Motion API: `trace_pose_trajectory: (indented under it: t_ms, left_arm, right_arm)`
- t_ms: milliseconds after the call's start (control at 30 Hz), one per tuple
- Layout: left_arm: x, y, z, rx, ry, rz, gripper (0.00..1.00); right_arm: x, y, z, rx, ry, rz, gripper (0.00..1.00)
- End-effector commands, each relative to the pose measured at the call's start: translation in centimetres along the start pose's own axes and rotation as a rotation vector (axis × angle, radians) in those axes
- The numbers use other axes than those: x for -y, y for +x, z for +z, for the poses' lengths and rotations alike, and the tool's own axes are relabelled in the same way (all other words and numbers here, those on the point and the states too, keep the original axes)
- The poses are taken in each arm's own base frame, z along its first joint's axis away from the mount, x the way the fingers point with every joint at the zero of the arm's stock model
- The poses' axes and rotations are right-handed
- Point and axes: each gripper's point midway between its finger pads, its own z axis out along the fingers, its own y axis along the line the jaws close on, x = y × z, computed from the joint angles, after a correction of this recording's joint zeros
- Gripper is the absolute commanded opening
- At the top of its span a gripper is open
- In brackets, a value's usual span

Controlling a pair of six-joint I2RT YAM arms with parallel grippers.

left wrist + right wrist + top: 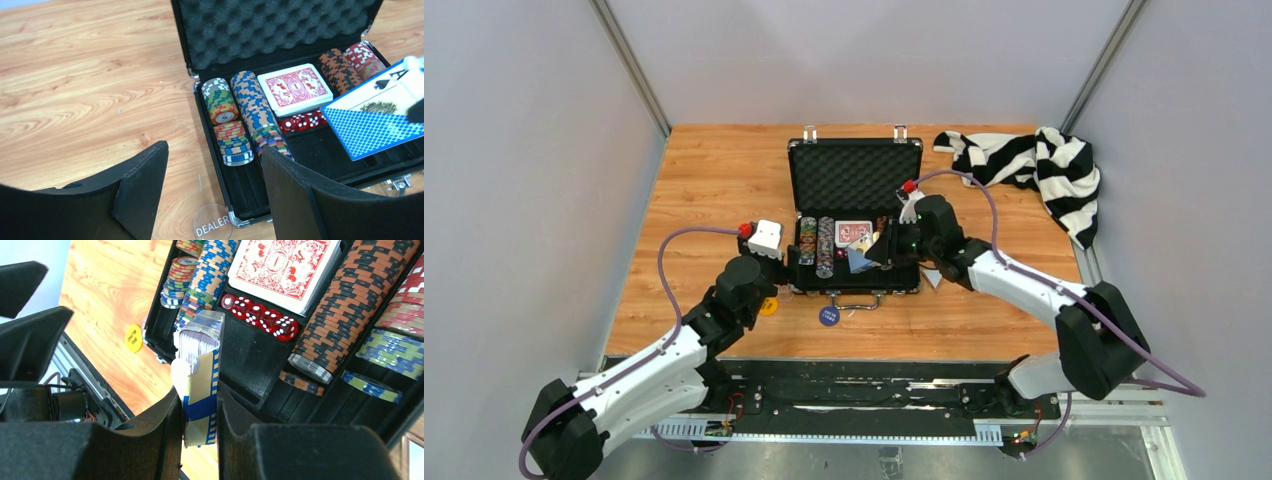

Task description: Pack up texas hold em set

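The black briefcase lies open mid-table with its foam lid up. Rows of multicoloured chips, a red card deck and red dice sit in its tray. My right gripper is shut on a blue card deck and holds it tilted over the tray's empty front slot; the deck also shows in the top view. My left gripper is open and empty over the case's front left corner, above a clear DEALER button on the table.
A yellow round button and a dark blue one lie on the wood in front of the case, near its metal handle. The black-and-white striped cloth lies at the back right. Grey walls close in the table.
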Motion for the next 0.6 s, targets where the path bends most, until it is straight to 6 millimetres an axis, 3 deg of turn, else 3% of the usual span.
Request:
trace_pose_trajectory:
  t_ms: [0,567]
  left_arm:
    - [-1.8,0.6,-0.6,0.0,-0.101,-0.063,0.73]
    - [-2.6,1.8,-1.0,-0.017,-0.13,-0.039,0.72]
  right_arm:
    - [0.2,-0.7,1.7,0.049,-0.033,0.068,0.01]
    - [1.4,2.3,4.4,-0.043,0.027,0.133,0.01]
